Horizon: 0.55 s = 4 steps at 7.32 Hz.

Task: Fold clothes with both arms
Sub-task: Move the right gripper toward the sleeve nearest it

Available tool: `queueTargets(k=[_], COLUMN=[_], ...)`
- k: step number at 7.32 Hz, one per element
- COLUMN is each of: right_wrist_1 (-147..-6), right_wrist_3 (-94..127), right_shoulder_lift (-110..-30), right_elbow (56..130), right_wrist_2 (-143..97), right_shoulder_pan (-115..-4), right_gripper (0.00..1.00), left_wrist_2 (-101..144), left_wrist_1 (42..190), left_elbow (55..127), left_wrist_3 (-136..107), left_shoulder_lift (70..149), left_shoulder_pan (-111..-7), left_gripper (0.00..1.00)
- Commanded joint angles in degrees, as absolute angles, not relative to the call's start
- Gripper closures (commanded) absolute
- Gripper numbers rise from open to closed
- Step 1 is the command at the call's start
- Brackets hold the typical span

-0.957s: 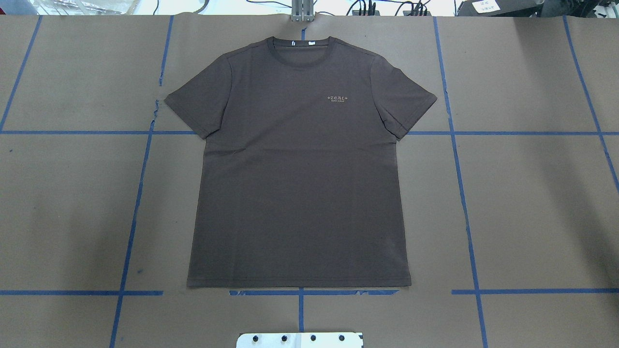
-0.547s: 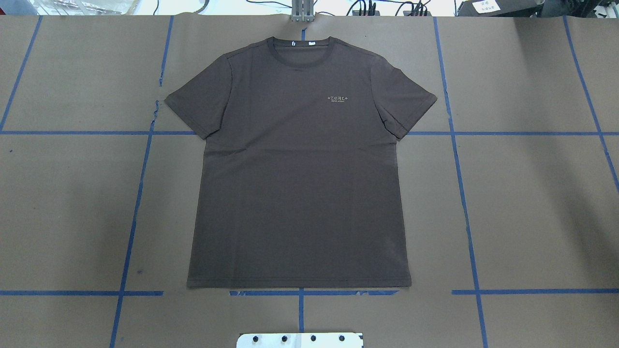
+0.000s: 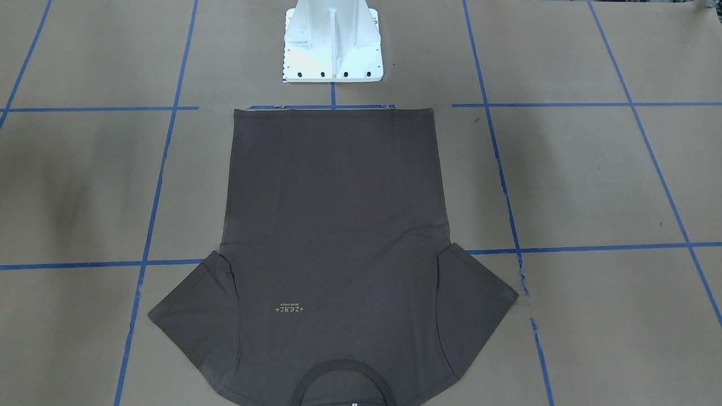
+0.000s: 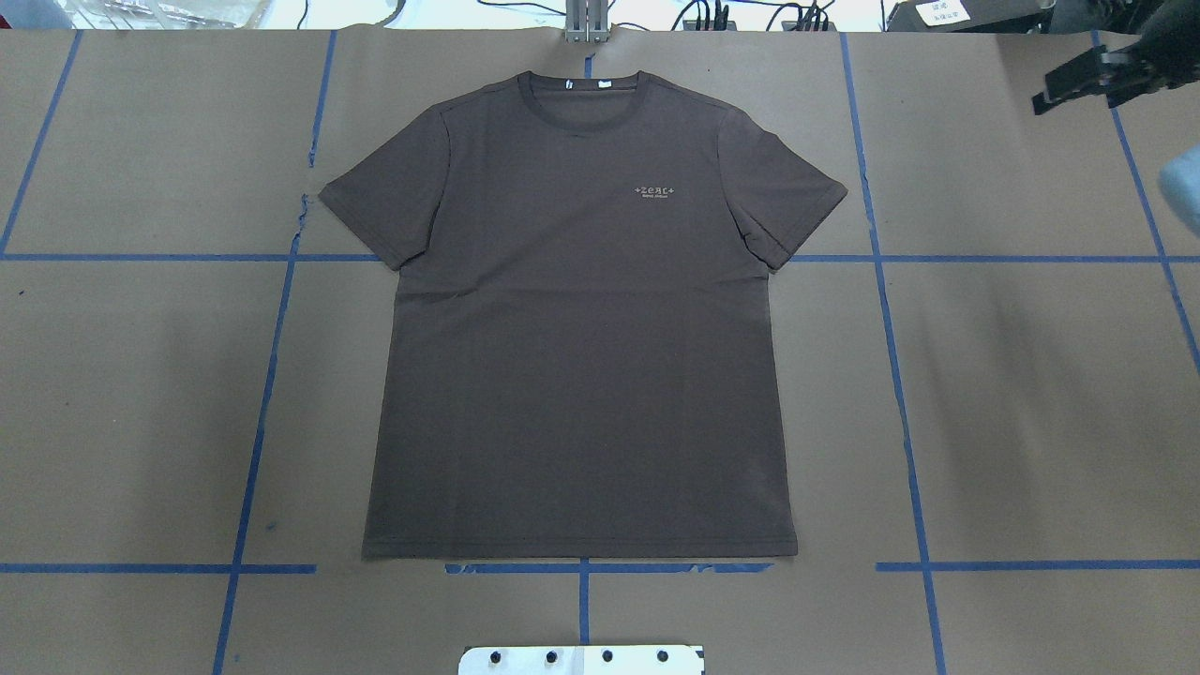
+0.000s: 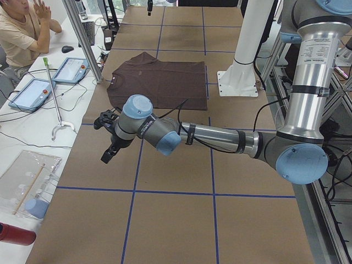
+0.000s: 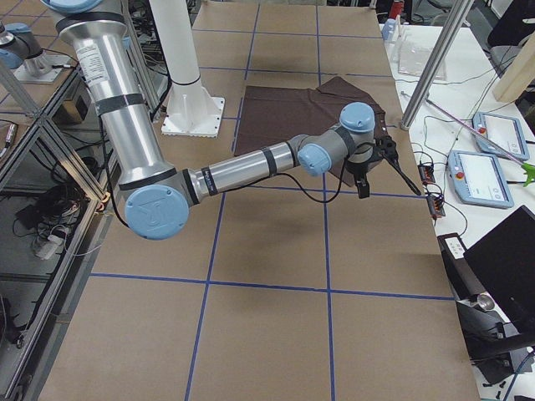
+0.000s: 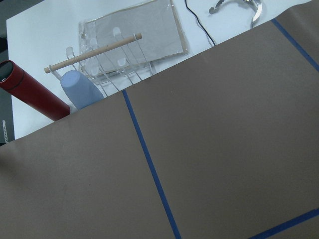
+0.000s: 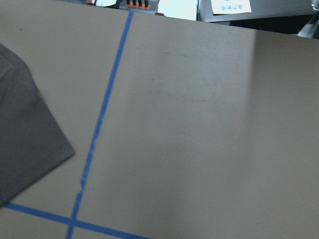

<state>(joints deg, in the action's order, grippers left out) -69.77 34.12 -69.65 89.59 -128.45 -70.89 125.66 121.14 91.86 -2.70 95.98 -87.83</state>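
The clothes, one dark brown-grey T-shirt (image 4: 581, 347), lie flat and face up on the brown paper, collar (image 4: 583, 94) at the far edge and hem toward the pedestal. Both sleeves are spread out. My right gripper (image 4: 1069, 89) hovers over bare paper well to the right of the right sleeve (image 4: 787, 197), its black fingers apart and holding nothing. One sleeve corner (image 8: 25, 139) shows in the right wrist view. My left gripper (image 5: 114, 152) hangs above bare paper far to the shirt's left. It shows only in the left side view, open and holding nothing.
The white pedestal (image 3: 331, 45) stands just behind the hem. Blue tape lines (image 4: 895, 375) grid the paper. Off the far edge, a white bench holds tablets (image 5: 69, 69), a red bottle (image 7: 30, 92), a blue cup (image 7: 79, 89) and a rack. A person (image 5: 22, 27) sits there.
My right gripper and a blue joint cap have come into the overhead view at the upper right. The shirt has not moved.
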Motion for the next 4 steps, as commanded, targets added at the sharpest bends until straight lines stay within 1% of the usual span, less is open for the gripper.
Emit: queueTargets(k=[1,2,4], right_wrist_1=[-56.9,-53.3,-51.7], right_wrist_3=[54.0,57.4,57.7], right_shoulder_lift=[-63.2,-61.5,-60.0], right_elbow=[80.8,76.6,72.4], right_wrist_2=[-119.4,-116.7,-113.4], right_shoulder_pan=[-60.9,-57.9,-55.0], right_gripper=[0.13,0.19,0.29], left_wrist_2=[125.6,125.6,125.6], left_wrist_1=[121.4,121.4,121.5], left_elbow=[91.9,91.9,91.9], left_wrist_3=[-2.8,-2.9,-2.7], left_shoulder_lift=[96.1,96.2,96.2], left_shoulder_pan=[-87.8,-87.8,-87.8], left_gripper=[0.00,0.00,0.00])
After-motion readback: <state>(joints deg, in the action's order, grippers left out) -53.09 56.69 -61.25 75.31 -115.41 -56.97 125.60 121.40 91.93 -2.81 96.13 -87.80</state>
